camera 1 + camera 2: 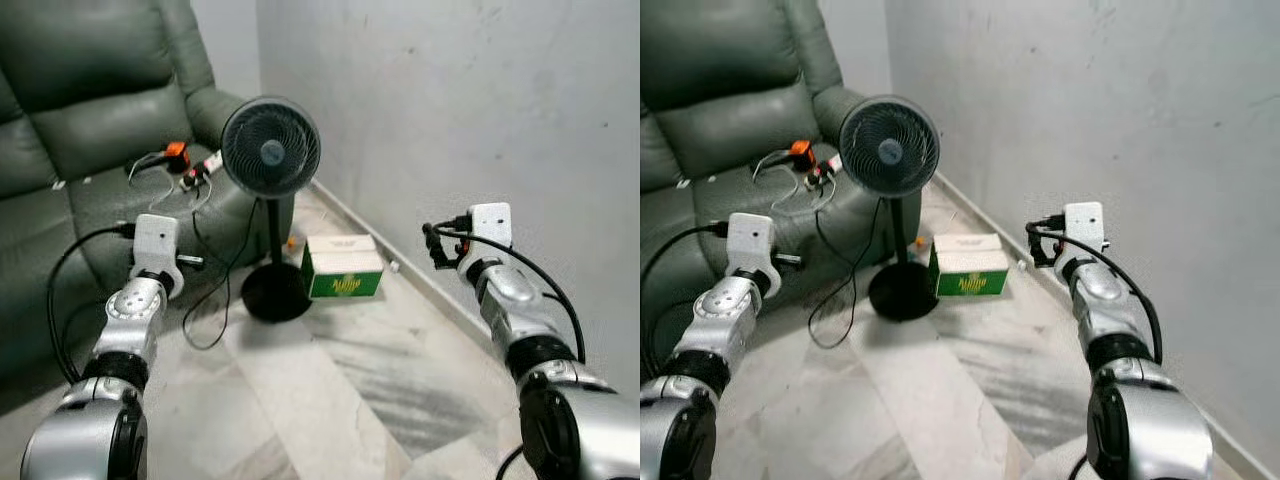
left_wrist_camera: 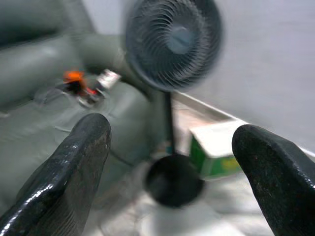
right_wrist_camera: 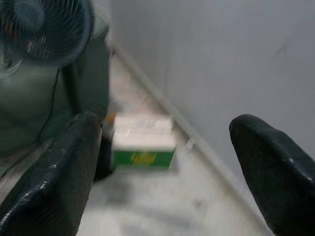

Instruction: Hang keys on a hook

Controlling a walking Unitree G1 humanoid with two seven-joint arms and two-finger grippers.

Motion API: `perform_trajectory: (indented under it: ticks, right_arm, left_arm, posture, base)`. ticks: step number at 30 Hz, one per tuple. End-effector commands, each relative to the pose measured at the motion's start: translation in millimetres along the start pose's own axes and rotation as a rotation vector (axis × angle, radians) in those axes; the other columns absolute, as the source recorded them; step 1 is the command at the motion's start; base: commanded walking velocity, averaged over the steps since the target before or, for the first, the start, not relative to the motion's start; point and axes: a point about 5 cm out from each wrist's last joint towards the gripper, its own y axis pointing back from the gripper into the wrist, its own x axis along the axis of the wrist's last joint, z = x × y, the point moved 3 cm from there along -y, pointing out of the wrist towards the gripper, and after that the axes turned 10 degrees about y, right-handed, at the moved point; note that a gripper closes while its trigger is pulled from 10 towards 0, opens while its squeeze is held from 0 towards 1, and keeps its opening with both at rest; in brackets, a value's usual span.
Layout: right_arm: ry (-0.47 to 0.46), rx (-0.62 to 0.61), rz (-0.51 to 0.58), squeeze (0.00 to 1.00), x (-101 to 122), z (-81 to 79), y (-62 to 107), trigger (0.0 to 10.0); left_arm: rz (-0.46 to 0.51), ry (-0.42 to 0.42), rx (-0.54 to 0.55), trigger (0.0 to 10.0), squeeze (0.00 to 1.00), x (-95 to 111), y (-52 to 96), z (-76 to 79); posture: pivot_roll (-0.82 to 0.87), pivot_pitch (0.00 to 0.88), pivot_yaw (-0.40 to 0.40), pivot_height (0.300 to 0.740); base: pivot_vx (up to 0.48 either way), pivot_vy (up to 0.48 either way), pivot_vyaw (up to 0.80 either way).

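Both arms raised, left gripper (image 2: 172, 162) fingers apart, right gripper (image 3: 162, 162) spread wide too (nothing held), standing fan (image 1: 270, 150) ahead, green-and-white box (image 1: 343, 268) beside its base.

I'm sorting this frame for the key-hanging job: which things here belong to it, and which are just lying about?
For the job:
left gripper, open, held forward
right gripper, open, held forward
No keys or hook can be made out.

Lying about:
black standing fan
green and white box on the floor
green sofa with an orange item and cables
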Motion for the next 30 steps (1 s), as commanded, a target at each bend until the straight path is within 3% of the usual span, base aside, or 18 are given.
perform_trajectory:
  ticks: [1,3,5,7,8,13,14,15,19,21,23,30]
  right_arm:
    - [-0.019,0.050,0.026,0.00,7,-5.5,-1.6,10.0]
    - [-0.008,0.090,0.064,0.00,19,-8.4,-3.3,10.0]
    - [0.059,0.104,0.087,0.00,27,-10.2,-3.1,10.0]
    - [0.062,0.127,0.111,0.00,33,-14.2,-2.3,10.0]
    - [0.083,0.180,0.168,0.00,40,-23.6,4.0,10.0]
    - [0.122,0.211,0.237,0.00,42,-33.4,18.6,10.0]
    - [0.147,0.190,0.268,0.00,38,-33.9,30.6,10.0]
    - [0.148,0.187,0.271,0.00,36,-33.8,34.4,10.0]
    - [0.058,0.087,0.215,0.00,15,-21.4,60.1,10.0]
    - [0.051,0.077,0.211,0.00,15,-20.8,62.6,10.0]
    - [-0.009,0.031,0.195,0.00,13,-19.0,66.9,10.0]
    - [0.018,-0.040,0.204,0.00,24,-13.4,75.0,10.0]
  left_arm:
    - [0.003,0.044,-0.038,10.0,0.00,-1,3.0,5.6]
    - [0.037,0.089,-0.054,10.0,0.00,2,7.1,12.6]
    - [0.068,0.137,-0.074,10.0,0.00,5,12.2,20.0]
    - [0.101,0.103,-0.081,10.0,0.00,9,18.3,25.3]
    - [0.131,0.089,-0.107,10.0,0.00,10,28.8,36.2]
    - [0.143,0.048,-0.096,10.0,0.00,3,46.3,44.9]
    - [0.134,0.045,-0.111,10.0,0.00,-5,61.1,50.6]
    - [0.125,0.045,-0.114,10.0,0.00,-6,66.5,52.2]
    - [0.086,0.059,-0.043,10.0,0.00,-20,101.4,45.5]
    - [0.084,0.054,-0.026,10.0,0.00,-19,104.3,43.2]
    - [0.082,-0.003,0.009,10.0,0.00,-15,111.3,36.4]
    - [0.068,-0.012,0.022,10.0,0.00,-10,117.5,36.5]
  posture:
    - [0.07,0.000,-0.017,0.740]
    - [0.06,0.000,-0.009,0.740]
    - [0.06,0.000,-0.004,0.740]
    - [0.06,0.000,0.008,0.740]
    - [0.05,0.000,0.017,0.740]
    - [0.05,0.000,0.017,0.740]
    - [0.05,0.000,0.014,0.740]
    - [0.05,0.000,0.014,0.740]
    - [0.04,0.000,0.015,0.740]
    - [0.04,0.000,0.020,0.740]
    - [0.04,0.000,0.028,0.740]
    - [0.03,0.000,0.001,0.740]
  base:
    - [0.000,0.000,0.00]
    - [0.000,0.000,0.00]
    - [0.000,0.000,0.00]
    - [0.000,0.000,0.00]
    - [0.000,0.000,0.00]
    - [0.000,0.000,0.00]
    - [0.000,0.000,0.00]
    - [0.000,0.000,0.00]
    - [0.000,0.000,0.00]
    - [0.000,0.000,0.00]
    - [0.000,0.000,0.00]
    - [0.000,0.000,0.00]
